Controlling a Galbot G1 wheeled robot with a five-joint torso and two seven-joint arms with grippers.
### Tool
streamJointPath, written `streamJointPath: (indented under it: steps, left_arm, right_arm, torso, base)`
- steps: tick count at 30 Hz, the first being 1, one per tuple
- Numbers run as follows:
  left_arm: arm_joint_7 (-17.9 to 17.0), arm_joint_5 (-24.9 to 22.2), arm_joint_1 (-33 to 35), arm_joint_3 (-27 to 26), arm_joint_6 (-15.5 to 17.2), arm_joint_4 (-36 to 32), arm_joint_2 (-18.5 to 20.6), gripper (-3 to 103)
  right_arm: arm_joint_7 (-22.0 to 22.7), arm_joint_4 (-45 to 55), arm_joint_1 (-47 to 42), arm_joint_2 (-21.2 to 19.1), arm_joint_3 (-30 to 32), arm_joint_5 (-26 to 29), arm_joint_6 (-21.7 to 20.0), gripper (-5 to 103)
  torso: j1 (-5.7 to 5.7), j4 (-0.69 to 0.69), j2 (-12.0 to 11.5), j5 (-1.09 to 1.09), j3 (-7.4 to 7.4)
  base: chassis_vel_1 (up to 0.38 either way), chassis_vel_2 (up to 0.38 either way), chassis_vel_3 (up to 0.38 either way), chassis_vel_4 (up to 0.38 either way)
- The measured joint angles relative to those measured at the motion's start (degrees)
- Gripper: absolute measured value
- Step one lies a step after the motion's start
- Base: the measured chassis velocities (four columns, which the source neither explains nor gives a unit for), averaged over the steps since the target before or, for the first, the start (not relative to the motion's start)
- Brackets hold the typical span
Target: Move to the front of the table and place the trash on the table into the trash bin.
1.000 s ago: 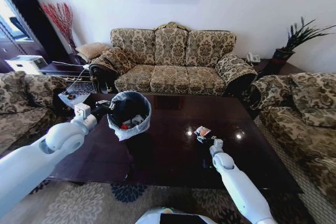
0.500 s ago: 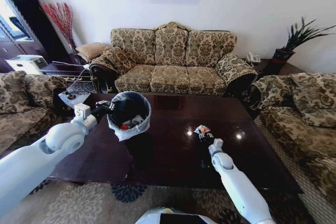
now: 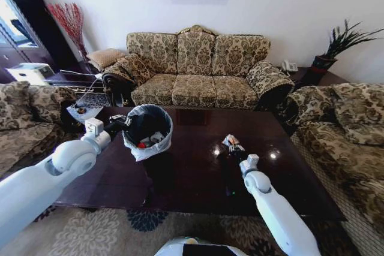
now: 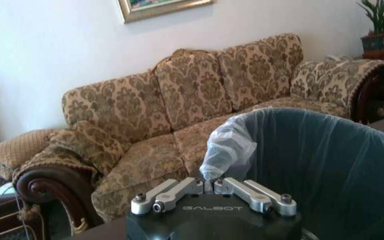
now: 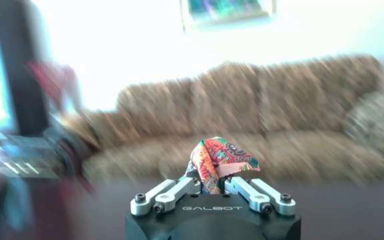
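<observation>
My left gripper (image 3: 122, 122) holds the trash bin (image 3: 148, 129) above the left part of the table (image 3: 180, 175); its fingers (image 4: 235, 186) are shut on the bin's bag-lined rim (image 4: 227, 145). Red and white trash lies inside the bin. A multicoloured wrapper (image 3: 232, 142) hangs well above the table's middle right, with my right gripper (image 3: 236, 151) shut on it. In the right wrist view the wrapper (image 5: 217, 161) sticks up between the fingers (image 5: 242, 187).
A patterned sofa (image 3: 198, 70) stands behind the table, with matching sofas at the left (image 3: 24, 118) and right (image 3: 342, 124). A potted plant (image 3: 336, 43) and a phone sit at the back right. A patterned rug (image 3: 102, 229) lies under the table's front edge.
My right gripper has lifted the multicoloured wrapper off the table top and drawn it slightly nearer to me. The left arm and the bin have stayed in place.
</observation>
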Motion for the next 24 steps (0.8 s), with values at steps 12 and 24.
streamJointPath:
  steps: [12,24]
  left_arm:
    - [1.9,0.3,-0.6,2.5,-1.0,0.1,1.5,3]
    - [4.5,-1.0,1.1,2.5,-1.7,-5.6,1.7,3]
  right_arm:
    - [-4.4,28.9,1.5,-6.1,-3.3,22.1,-10.0,9]
    - [-12.2,29.3,5.7,-6.1,-14.9,12.4,-9.3,9]
  torso:
    - [0.0,0.0,0.0,-0.01,0.0]
    - [0.0,0.01,0.0,0.0,0.0]
  base:
    - [0.0,0.0,0.0,0.0]
    - [0.0,0.0,0.0,0.0]
